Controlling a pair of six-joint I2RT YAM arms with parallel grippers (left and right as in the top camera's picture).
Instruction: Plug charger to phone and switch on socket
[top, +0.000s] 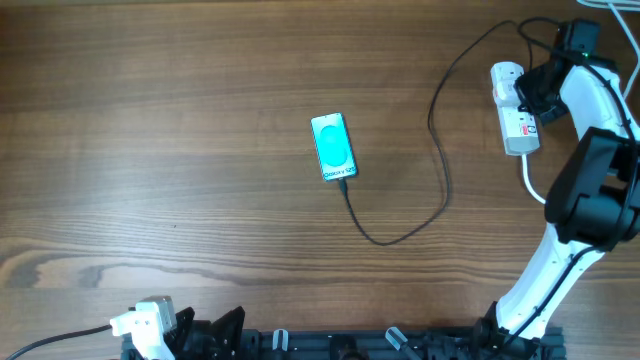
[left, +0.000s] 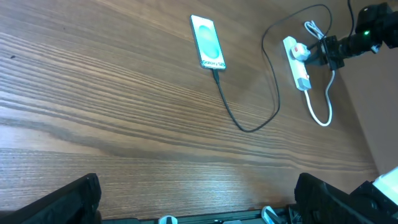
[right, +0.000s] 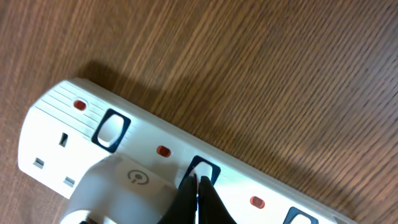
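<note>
**Pressing at the socket switch: right arm, far right of counter**

Right gripper: fingers clenched tip to tip with nothing between them. The joined point is set on a white, dark-framed rocker switch of the socket. Cannot tell whether the rocker is tipped to on; the red marks beside it show no clear glow. A white adapter sits in the outlet just left of that switch in the wrist view.

Socket lies at the far right of the counter. Its thick white lead curls off the near end.

Phone: flat at mid-counter, turquoise screen up. Charger leaves the phone's near edge, loops nearward, then climbs right and far toward the socket. Plug tip looks seated in the phone, but it is too small to be sure.

Left gripper: released, fingers wide apart, raised at the near edge of the counter, well apart from everything.

Handling, as judged:
- Socket is light hard plastic on smooth wood, so a sideways shove would likely skate it. Push straight down on the rocker, not across. Expect a stiff snap.
- Charger is thin and limp. If it needs reseating, take it just behind the plug tip.
- Phone is slick and glass-faced. Hold it by the long edges.
</note>
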